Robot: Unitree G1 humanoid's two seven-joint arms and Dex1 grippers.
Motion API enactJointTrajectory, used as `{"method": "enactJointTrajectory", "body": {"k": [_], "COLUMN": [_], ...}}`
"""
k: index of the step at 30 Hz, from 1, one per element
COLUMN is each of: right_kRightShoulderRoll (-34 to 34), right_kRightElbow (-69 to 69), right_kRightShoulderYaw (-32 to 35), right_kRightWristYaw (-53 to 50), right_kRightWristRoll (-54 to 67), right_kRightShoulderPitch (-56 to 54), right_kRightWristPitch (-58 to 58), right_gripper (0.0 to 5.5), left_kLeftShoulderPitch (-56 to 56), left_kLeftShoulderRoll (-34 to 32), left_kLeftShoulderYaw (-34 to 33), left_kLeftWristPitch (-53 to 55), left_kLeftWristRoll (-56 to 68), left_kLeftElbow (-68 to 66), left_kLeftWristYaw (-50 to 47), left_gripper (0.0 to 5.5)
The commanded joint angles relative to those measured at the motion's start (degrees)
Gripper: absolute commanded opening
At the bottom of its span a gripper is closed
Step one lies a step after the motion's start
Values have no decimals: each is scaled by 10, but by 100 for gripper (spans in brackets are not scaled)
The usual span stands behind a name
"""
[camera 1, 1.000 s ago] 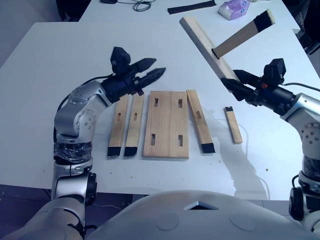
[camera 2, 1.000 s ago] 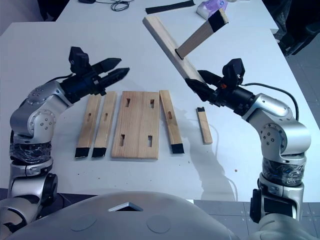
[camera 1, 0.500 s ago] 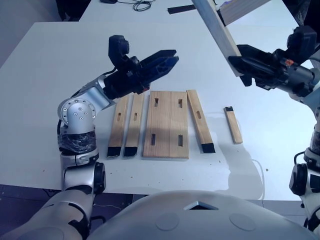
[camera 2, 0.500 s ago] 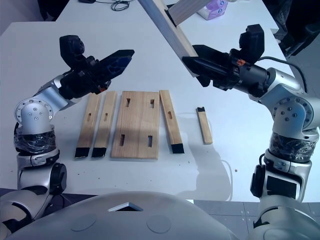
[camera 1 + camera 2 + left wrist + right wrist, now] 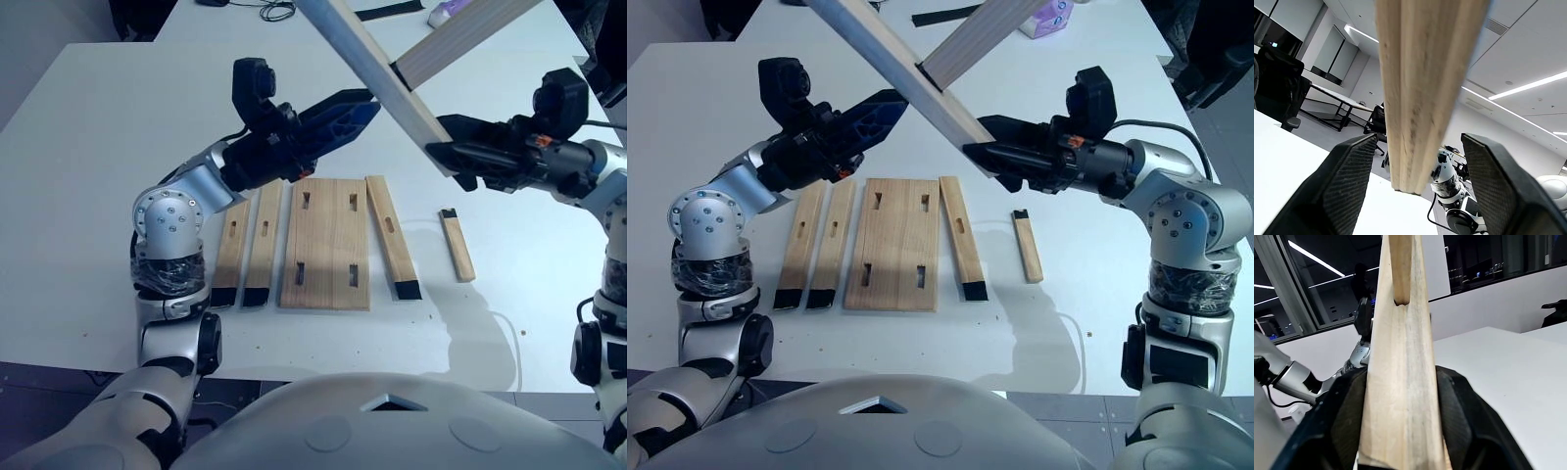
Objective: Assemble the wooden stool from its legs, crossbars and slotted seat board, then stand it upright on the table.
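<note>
My right gripper is shut on the lower end of a wooden leg held slanting above the table. A crossbar sticks out of the leg's slot, up and to the right. My left gripper is open, and its fingertips stand just short of the leg. On the table lie the slotted seat board, two legs to its left, one leg to its right and a short crossbar.
A tissue pack, a black strip and cables lie at the far side of the white table. The table's near edge runs just below the parts.
My right gripper lifted the leg with its crossbar and swung it left over the table's middle. My left gripper rose and moved right until its open fingers came just short of the leg.
</note>
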State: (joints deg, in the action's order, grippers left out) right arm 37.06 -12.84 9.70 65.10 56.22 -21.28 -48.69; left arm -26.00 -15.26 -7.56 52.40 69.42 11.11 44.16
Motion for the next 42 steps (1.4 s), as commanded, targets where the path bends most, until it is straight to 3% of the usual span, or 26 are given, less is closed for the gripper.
{"method": "enactJointTrajectory", "body": {"k": [1,13,19,33,34,42], "right_kRightShoulderRoll": [9,19,20,30,29,59], "right_kRightElbow": [-16,-20,-18,-18,-12,-27], "right_kRightShoulderYaw": [-10,-27,-31,-33,-37,-56], "right_kRightWristYaw": [11,23,24,25,22,60], "right_kRightWristRoll": [0,-15,-20,-36,-44,-81], "right_kRightShoulderPitch": [12,26,25,32,30,64], "right_kRightWristPitch": [1,13,20,29,31,59], "right_gripper": [205,205,205,205,242,359], "left_kLeftShoulderPitch": [-15,-16,-7,0,1,-8], "left_kLeftShoulderRoll": [3,0,-10,-30,-31,-27], "left_kLeftShoulderYaw": [0,7,9,26,26,13], "left_kLeftWristPitch": [8,3,14,0,-2,-10], "left_kLeftWristRoll": [14,14,29,-1,-3,-4], "left_kLeftElbow": [5,16,25,28,26,12], "left_kLeftWristYaw": [-18,-29,-6,21,21,11], "left_gripper": [317,317,227,224,223,208]}}
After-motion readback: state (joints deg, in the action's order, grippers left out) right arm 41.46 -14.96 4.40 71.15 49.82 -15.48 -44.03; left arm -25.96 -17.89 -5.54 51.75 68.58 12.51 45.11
